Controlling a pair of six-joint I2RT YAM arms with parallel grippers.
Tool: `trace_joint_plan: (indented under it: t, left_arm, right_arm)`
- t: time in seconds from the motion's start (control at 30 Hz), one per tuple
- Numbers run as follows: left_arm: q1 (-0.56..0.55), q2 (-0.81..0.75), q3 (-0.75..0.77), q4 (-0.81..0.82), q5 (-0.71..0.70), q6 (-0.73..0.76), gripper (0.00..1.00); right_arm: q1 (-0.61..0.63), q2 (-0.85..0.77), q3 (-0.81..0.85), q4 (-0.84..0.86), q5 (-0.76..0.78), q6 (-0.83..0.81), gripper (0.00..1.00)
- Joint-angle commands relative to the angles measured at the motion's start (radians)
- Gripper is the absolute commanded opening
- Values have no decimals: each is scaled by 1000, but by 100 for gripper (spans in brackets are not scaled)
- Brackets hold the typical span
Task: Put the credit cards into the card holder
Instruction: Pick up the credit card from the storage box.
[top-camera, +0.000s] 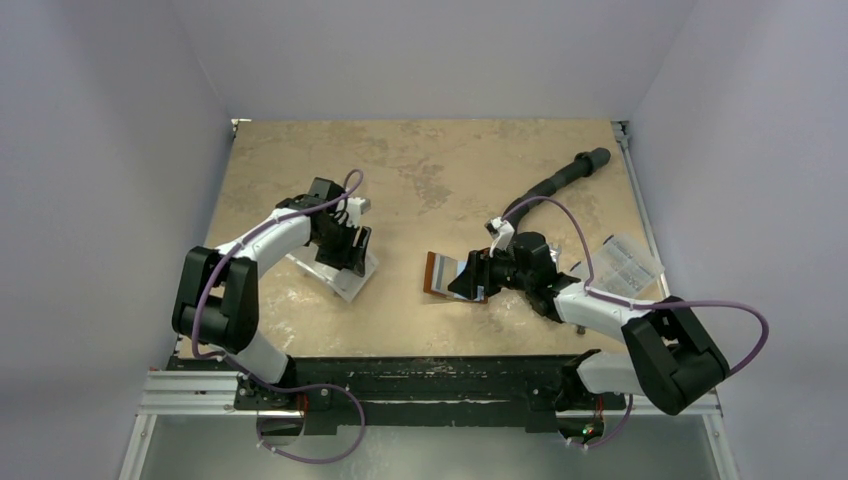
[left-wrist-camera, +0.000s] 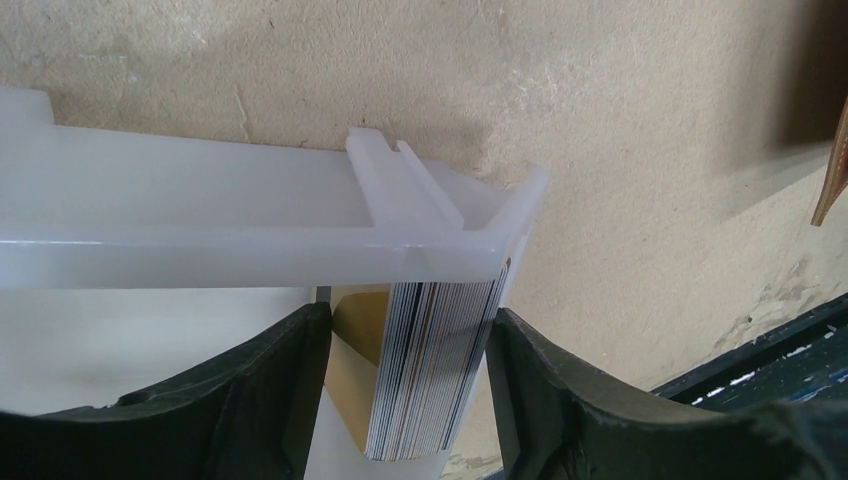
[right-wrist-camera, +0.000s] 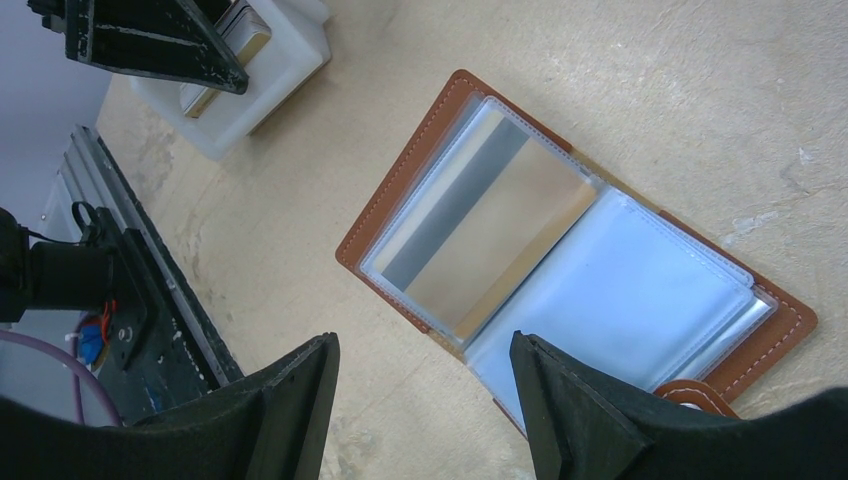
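Your left pincer (left-wrist-camera: 405, 322) is standing open around the thin pale plastic credit cards (left-wrist-camera: 430, 370), lower centre, inside the white plastic box (left-wrist-camera: 200, 210). You should be pinching one card only. Your right pincer (right-wrist-camera: 422, 345) is hovering open over the unfolded brown leather card holder (right-wrist-camera: 600, 300), mid-frame.

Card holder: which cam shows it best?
Right wrist. The card holder lies open and flat, filling much of the frame, with one card visible inside. Top external shows it small, partly covered by the right gripper. Left wrist catches only a brown sliver at the right edge, likely the holder.
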Motion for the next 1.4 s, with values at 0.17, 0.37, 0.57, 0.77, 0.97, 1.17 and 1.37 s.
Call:
trace_joint_plan:
  t: [0.17, 0.37, 0.57, 0.77, 0.97, 1.17, 1.37]
  left_arm:
    - [8, -56, 19, -10, 80, 14, 62]
    - [8, -65, 19, -10, 102, 14, 63]
    - [10, -75, 28, -12, 112, 12, 59]
    - [14, -78, 33, -17, 120, 14, 57]
    - [16, -78, 37, -19, 122, 15, 52]
    - [20, -78, 44, -25, 128, 19, 46]
    - [26, -83, 45, -30, 130, 24, 41]
  right_arm:
    - [-4, 10, 8, 41, -25, -16, 72]
    - [-4, 13, 8, 42, -25, -16, 72]
    - [-4, 16, 9, 42, -25, -17, 72]
    - [-4, 19, 11, 40, -25, -18, 72]
    - [-4, 22, 12, 40, -25, -19, 72]
    - [-4, 32, 15, 42, -25, -20, 71]
    - [-4, 36, 15, 43, -26, -20, 71]
